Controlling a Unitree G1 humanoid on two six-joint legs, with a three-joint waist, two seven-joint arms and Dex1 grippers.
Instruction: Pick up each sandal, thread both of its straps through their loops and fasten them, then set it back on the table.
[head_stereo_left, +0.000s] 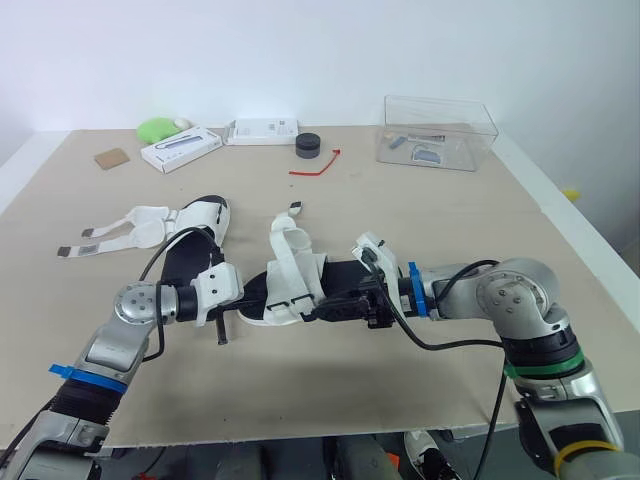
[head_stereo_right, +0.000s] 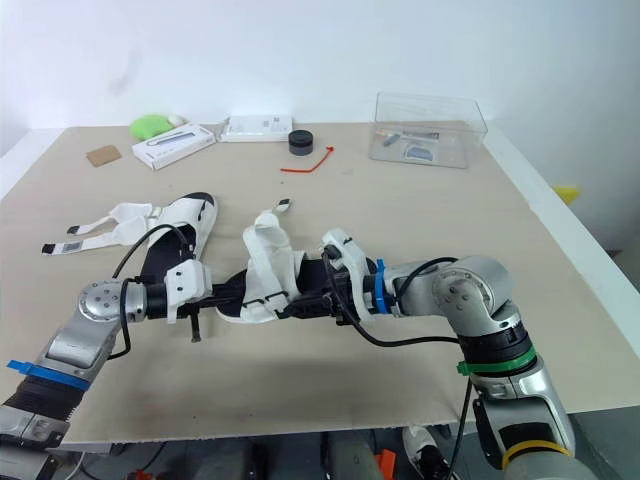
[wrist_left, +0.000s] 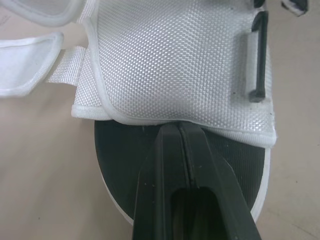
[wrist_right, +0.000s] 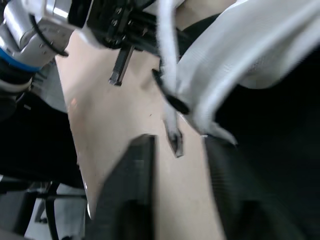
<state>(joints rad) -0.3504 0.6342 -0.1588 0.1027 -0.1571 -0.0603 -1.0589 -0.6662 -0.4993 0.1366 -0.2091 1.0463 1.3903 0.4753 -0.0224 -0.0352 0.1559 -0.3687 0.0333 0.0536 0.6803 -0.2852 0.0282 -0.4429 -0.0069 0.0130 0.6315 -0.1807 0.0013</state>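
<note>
The left fingers (wrist_left: 162, 170) are pressed together with no gap, lying over the black footbed of the near sandal (head_stereo_left: 290, 285), their tips touching the edge of its white mesh panel (wrist_left: 175, 65). Just behind that arm's wrist the far sandal (head_stereo_left: 200, 230) lies flat on the surface (head_stereo_left: 420, 215), its white straps (head_stereo_left: 115, 232) unfastened and splayed out to the left. The near sandal sits at the near middle of the surface, between the two arms; whether it rests there or is slightly raised I cannot tell. Its white straps (head_stereo_left: 285, 245) stand up in loose loops, and one dark-tipped strap end (head_stereo_left: 296, 208) points away from the robot. At the middle of the sandal's near side the right fingers (wrist_right: 127, 200) are spread apart, one beside the sole and one against its black edge, with bare surface showing between them. Along the far edge lie a brown card (head_stereo_left: 111, 158), a green object (head_stereo_left: 155, 128), two white boxes (head_stereo_left: 180, 148) (head_stereo_left: 262, 131), a black round object (head_stereo_left: 308, 146), a red tie (head_stereo_left: 318, 165) and a clear plastic box (head_stereo_left: 437, 133).
</note>
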